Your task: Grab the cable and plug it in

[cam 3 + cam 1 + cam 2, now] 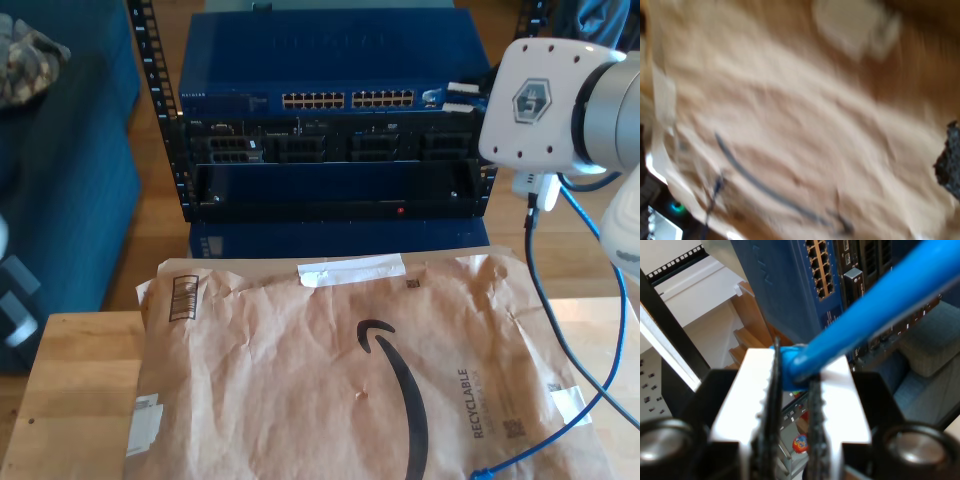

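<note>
The bright-blue cable is clamped between the white fingers of my second gripper, which is shut on it. A little beyond the jaws is the blue switch's row of ports. In the exterior view my second gripper is at the right end of the switch's port row, with a bit of blue at its tip. From that arm the cable hangs down at the exterior view's right. Its free end lies on the brown paper envelope. The first wrist view is blurred and looks over the envelope.
The blue switch tops a black rack with dark units below it. The envelope covers most of the wooden table. A blue sofa is at the exterior view's left, where a blurred grey shape sits at the edge.
</note>
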You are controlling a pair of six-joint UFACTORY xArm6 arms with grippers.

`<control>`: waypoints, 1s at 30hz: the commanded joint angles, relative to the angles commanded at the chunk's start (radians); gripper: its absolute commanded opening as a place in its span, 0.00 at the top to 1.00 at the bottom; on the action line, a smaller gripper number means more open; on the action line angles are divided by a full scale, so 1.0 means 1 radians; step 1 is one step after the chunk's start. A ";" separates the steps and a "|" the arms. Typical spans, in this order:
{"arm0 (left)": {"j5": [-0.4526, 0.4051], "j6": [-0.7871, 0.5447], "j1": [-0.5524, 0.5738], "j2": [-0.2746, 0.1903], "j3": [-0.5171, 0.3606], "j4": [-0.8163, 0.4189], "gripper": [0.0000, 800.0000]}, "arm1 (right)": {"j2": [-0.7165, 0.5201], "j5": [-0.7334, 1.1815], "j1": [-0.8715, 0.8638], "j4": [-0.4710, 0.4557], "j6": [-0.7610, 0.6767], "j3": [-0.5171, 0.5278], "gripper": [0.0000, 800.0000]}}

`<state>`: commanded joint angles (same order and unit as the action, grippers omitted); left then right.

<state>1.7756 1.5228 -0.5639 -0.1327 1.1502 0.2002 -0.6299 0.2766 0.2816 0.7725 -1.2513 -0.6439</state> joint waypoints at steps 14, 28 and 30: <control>-0.150 -0.686 -0.568 -0.077 -0.358 -0.201 0.00 | 0.003 -0.002 0.005 0.002 0.000 0.025 1.00; -0.206 -1.097 -0.878 -0.265 -0.589 -0.245 0.00 | -0.003 -0.005 0.002 0.002 0.000 0.068 1.00; -0.215 -1.102 -0.881 -0.307 -0.660 -0.301 0.00 | -0.005 -0.005 0.002 0.002 0.000 0.072 1.00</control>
<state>1.5608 0.4212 -1.4446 -0.4396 0.4904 -0.1005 -0.6345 0.2720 0.2831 0.7741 -1.2513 -0.5717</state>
